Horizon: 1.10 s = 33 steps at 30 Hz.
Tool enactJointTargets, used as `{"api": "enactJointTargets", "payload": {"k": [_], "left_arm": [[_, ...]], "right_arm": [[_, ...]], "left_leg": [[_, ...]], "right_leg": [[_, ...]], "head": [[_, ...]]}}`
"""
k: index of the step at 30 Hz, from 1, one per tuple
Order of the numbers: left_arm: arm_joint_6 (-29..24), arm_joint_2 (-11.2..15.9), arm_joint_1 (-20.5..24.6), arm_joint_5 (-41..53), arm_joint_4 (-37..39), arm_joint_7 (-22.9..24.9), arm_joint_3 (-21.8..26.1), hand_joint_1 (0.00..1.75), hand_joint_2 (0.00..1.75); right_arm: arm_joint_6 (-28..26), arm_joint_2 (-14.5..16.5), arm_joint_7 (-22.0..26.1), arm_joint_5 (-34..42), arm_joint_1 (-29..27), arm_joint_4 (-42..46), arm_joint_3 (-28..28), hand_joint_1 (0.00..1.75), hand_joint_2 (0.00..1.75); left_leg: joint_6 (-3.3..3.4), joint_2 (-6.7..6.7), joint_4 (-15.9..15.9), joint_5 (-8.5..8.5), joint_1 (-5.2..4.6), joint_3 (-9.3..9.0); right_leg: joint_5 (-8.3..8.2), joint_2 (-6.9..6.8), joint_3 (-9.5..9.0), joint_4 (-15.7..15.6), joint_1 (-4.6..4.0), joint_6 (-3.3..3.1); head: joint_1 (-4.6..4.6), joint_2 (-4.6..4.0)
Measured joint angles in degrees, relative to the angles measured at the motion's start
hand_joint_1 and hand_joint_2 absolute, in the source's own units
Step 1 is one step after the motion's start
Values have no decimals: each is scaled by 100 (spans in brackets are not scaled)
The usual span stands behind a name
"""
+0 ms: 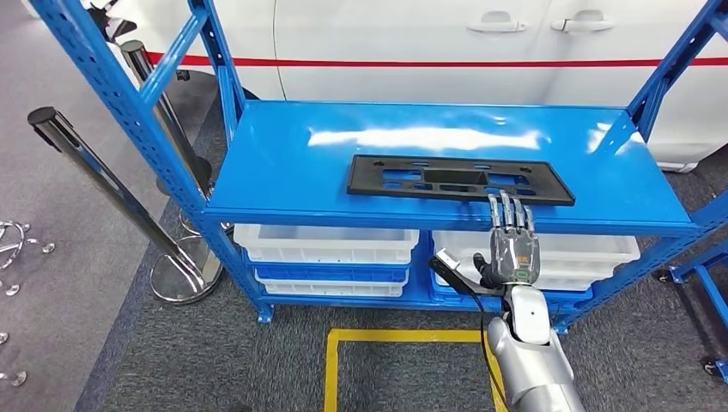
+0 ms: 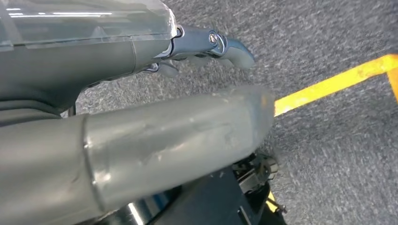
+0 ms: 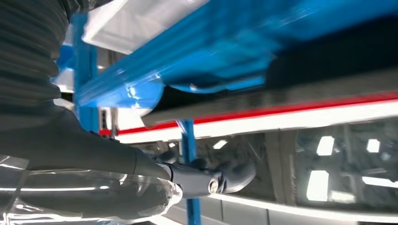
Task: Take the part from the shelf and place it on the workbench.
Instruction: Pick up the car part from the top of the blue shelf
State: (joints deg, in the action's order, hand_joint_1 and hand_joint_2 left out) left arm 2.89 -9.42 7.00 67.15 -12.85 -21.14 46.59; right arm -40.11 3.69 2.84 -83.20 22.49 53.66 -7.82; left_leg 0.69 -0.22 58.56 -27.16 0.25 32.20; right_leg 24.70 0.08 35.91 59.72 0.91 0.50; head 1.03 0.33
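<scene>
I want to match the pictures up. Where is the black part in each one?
Head view: black part lies flat on the blue shelf, right robot hand at its near edge.
Left wrist view: not in it.
Right wrist view: dark strip against the shelf.
Shared landmark: the blue shelf.

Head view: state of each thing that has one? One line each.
black part: lying flat on the top shelf, not lifted
right hand: raised at the shelf's front edge, fingers straight, tips at the part's near edge, holding nothing
left hand: hanging over the carpet, holding nothing
white bins: stacked on the lower shelf
</scene>
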Motion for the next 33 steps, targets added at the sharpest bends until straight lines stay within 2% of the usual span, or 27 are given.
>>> {"api": "enactJointTargets", "payload": {"k": [2, 3, 5, 6, 7, 8, 9, 10, 11, 12, 14, 17, 18, 20, 21, 22, 23, 24, 25, 26, 27, 28, 31, 33], "left_arm": [[-4, 4, -17, -1, 0, -10, -2, 0, 0], [-4, 7, -22, -1, 0, -16, -3, 0, 0], [-4, 8, -39, -1, 0, -27, -4, 0, 0], [-4, 8, -54, -1, 0, -30, -4, 0, 0], [-5, 9, -71, -1, 0, -33, -4, 0, 0], [-7, 9, -84, -1, 0, -34, -4, 0, 0], [-10, 10, -94, -1, 0, -36, -5, 0, 0], [-15, 14, -98, -1, 0, -38, -7, 0, 0], [-21, 23, -97, -1, 0, -39, -8, 0, 0], [-27, 31, -92, -1, 0, -42, -11, 0, 0], [-36, 43, -87, -1, 0, -45, -22, 0, 0], [-46, 44, -102, -8, 0, -56, -39, 0, 0], [-48, 43, -103, -12, 0, -63, -44, 0, 0], [-48, 42, -98, -16, 0, -79, -55, 0, 0], [-48, 42, -99, -16, 0, -83, -60, 0, 0], [-48, 42, -106, -16, 0, -85, -63, 0, 0], [-48, 42, -116, -16, 0, -84, -67, 0, 0], [-48, 42, -127, -16, 0, -84, -71, 0, 0], [-47, 41, -134, -16, 0, -83, -75, 0, 0], [-46, 40, -134, -15, 0, -83, -79, 0, 0], [-45, 39, -128, -14, 0, -81, -81, 0, 0], [-44, 39, -121, -13, 0, -80, -83, 0, 0], [-44, 40, -103, -10, 0, -69, -87, 0, 0], [-44, 40, -98, -9, 0, -58, -89, 0, 0]], "right_arm": [[-1, 6, -1, -10, -29, 55, 19, 0, 175], [-2, 13, -3, -14, -37, 83, 31, 0, 175], [-1, 30, -8, -16, -61, 113, 51, 0, 175], [-1, 38, -10, -13, -85, 120, 59, 0, 175], [-1, 44, -11, -7, -112, 128, 64, 0, 175], [0, 46, -13, 9, -137, 139, 68, 0, 175], [-1, 49, -13, 33, -154, 153, 71, 0, 175], [0, 54, -14, 60, -163, 168, 73, 0, 175], [0, 59, -15, 84, -162, 180, 74, 0, 175], [0, 64, -15, 99, -160, 190, 75, 0, 175], [0, 74, 17, 180, -163, 201, 76, 0, 175], [-2, 108, 291, 590, -153, 229, 57, 0, 175], [-3, 128, 423, 736, -138, 241, 21, 0, 175], [-4, 168, 618, 895, -125, 250, -105, 0, 175], [-3, 188, 672, 923, -133, 251, -174, 0, 175], [-3, 200, 695, 936, -145, 251, -232, 0, 175], [-2, 210, 709, 941, -153, 251, -275, 0, 175], [-2, 219, 724, 944, -152, 253, -313, 0, 175], [-2, 226, 743, 945, -148, 256, -347, 0, 175], [-2, 235, 764, 945, -142, 259, -380, 0, 175], [-2, 248, 783, 945, -138, 263, -410, 0, 175], [-1, 261, 797, 944, -137, 266, -437, 0, 175], [-2, 303, 811, 913, -143, 280, -504, 0, 175], [-3, 323, 817, 888, -136, 301, -535, 0, 175]], "left_leg": [[-55, 4, 178, -117, 17, 57], [-77, 6, 427, -235, 25, 172], [-98, 6, 1181, -513, 30, 585], [-99, 6, 1511, -587, 32, 799], [-92, 6, 1666, -556, 32, 937], [-74, 6, 1592, -408, 30, 961], [-45, 6, 1310, -174, 25, 876], [-3, 6, 894, 78, 13, 722], [41, 7, 513, 247, -8, 565], [74, 8, 240, 335, -29, 444], [112, 5, 63, 313, -70, 356], [180, 2, -64, 323, -41, 243], [209, 5, -108, 327, -23, 196], [251, 8, -125, 297, -22, 155], [256, 4, -120, 275, -21, 144], [252, -1, -111, 249, -19, 128], [241, -7, -97, 218, -16, 105], [224, -11, -76, 180, -10, 72], [200, -12, -51, 133, -4, 39], [171, -13, -20, 84, -10, 18], [137, -14, 7, 44, -16, 6], [105, -14, 24, 15, -24, 6], [13, -9, 25, -31, -16, -12], [-43, -2, 266, -169, 1, 76]], "right_leg": [[25, -1, -49, -23, 8, -81], [39, -4, -78, -33, 12, -117], [76, -8, -115, -34, -6, -165], [95, -7, -134, -34, -20, -176], [117, -5, -158, -33, -32, -181], [141, -1, -191, -33, -43, -181], [169, 2, -235, -33, -54, -179], [199, 4, -279, -34, -60, -174], [231, 4, -315, -31, -75, -158], [255, 6, -336, -31, -78, -135], [287, 8, -348, -37, -71, -75], [375, -1, -352, 54, -54, 13], [480, -2, -262, 255, -54, 34], [770, -1, 121, 939, -35, 67], [866, -1, 346, 1282, -22, 85], [857, -2, 500, 1469, -6, 102], [740, -3, 560, 1462, 10, 117], [516, -6, 501, 1229, 25, 129], [258, -10, 358, 840, 39, 135], [85, -13, 205, 479, 37, 135], [-21, -14, 85, 200, 31, 117], [-39, -12, 27, 58, 21, 92], [11, 4, -7, 4, 4, -20], [32, 3, -73, -37, 17, -98]], "head": [[1, 0], [1, 0], [2, 0], [1, 0], [2, 0], [2, 0], [2, 0], [1, 0], [0, 0], [1, 0], [1, 0], [-1, 0], [-2, 0], [-3, 0], [-2, 0], [-2, 0], [-3, 0], [-2, 0], [-3, 0], [-4, 0], [-2, 0], [-3, 0], [-2, 0], [-1, 0]]}}
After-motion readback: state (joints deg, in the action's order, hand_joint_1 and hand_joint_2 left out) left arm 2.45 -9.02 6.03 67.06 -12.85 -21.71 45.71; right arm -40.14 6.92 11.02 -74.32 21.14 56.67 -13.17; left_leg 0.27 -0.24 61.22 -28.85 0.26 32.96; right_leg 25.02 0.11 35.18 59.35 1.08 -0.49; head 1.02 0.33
